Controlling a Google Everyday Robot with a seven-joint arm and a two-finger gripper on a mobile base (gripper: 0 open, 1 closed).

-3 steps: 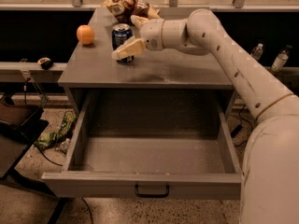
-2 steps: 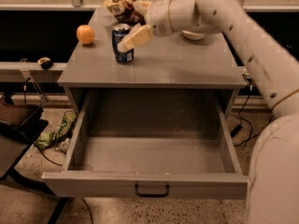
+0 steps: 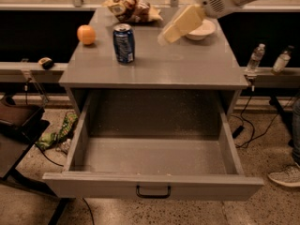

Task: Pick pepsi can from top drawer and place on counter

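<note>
The pepsi can (image 3: 123,43) stands upright on the counter (image 3: 187,64), left of its middle. The top drawer (image 3: 152,184) is pulled fully out below the counter; its inside shows nothing in it, and its dark handle (image 3: 153,191) is at the front centre. My gripper (image 3: 180,25) hangs above the back right of the counter, in front of a white bowl. It is well clear of the can, to the can's right. It is open and holds nothing.
An orange ball (image 3: 86,34) lies at the counter's back left. A snack bag (image 3: 131,8) and a white bowl (image 3: 201,29) sit along the back. Two water bottles (image 3: 255,57) stand on a ledge at right. A person's shoe (image 3: 286,175) is on the floor.
My gripper was around the can on the counter. It has let go and drawn back up and to the right. The can stays standing.
</note>
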